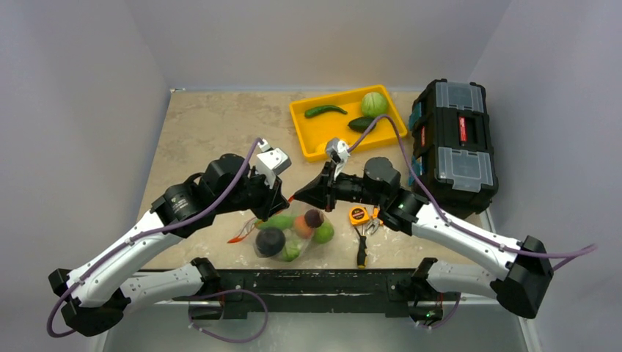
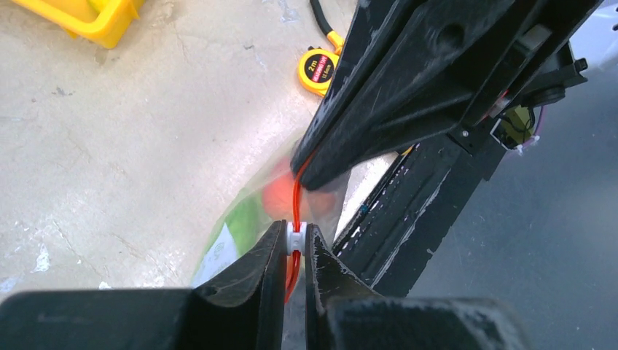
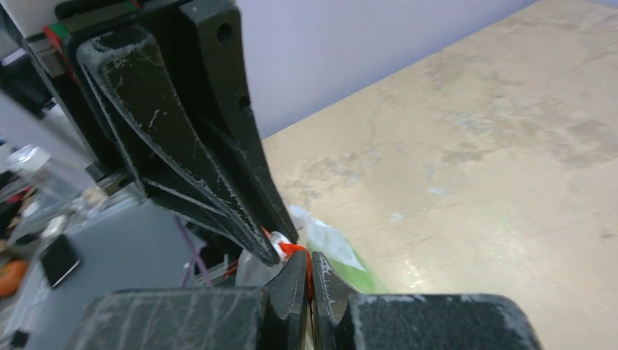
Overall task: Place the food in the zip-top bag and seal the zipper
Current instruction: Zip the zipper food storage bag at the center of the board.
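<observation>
The zip-top bag lies near the table's front edge, between the two arms. Food shows through it: a dark eggplant, a green lime and orange and red pieces. My left gripper is shut on the small white slider of the orange-red zipper. My right gripper is shut on the zipper strip a short way along. The two grippers' tips nearly touch above the bag. In the top view the fingers hide the zipper's middle.
A yellow tray at the back holds a green pepper, a round green vegetable and a dark green piece. A black toolbox stands at the right. A yellow tape measure and pliers lie right of the bag.
</observation>
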Motion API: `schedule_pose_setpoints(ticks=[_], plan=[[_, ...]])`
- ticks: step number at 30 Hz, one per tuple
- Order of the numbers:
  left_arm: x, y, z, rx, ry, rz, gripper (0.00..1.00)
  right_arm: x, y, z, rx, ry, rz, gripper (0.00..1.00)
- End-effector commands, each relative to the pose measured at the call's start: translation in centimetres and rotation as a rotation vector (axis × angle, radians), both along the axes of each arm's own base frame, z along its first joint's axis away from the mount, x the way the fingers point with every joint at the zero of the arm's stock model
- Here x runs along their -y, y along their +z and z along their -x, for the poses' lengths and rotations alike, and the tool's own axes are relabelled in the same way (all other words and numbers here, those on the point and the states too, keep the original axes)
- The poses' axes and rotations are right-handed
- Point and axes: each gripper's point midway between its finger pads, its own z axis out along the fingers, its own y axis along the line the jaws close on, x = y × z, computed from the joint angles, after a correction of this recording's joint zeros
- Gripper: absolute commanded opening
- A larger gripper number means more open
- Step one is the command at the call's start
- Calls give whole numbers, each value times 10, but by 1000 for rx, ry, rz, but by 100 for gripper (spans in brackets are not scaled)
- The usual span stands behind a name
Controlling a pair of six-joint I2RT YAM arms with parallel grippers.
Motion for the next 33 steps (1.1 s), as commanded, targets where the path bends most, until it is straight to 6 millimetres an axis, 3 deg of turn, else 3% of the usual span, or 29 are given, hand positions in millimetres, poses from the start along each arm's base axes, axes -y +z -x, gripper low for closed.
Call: schedule_pose_setpoints(ticks=[1, 11, 33], plan=[[-7, 7, 4, 9, -2, -2, 0, 31, 35, -48, 128, -326, -74, 0], [-28, -3, 11, 6, 30, -48, 0, 58, 42, -64, 139, -467, -93, 0], [-78, -34, 45, -111, 124, -138, 0, 86, 32, -110, 129, -631, -81, 0]])
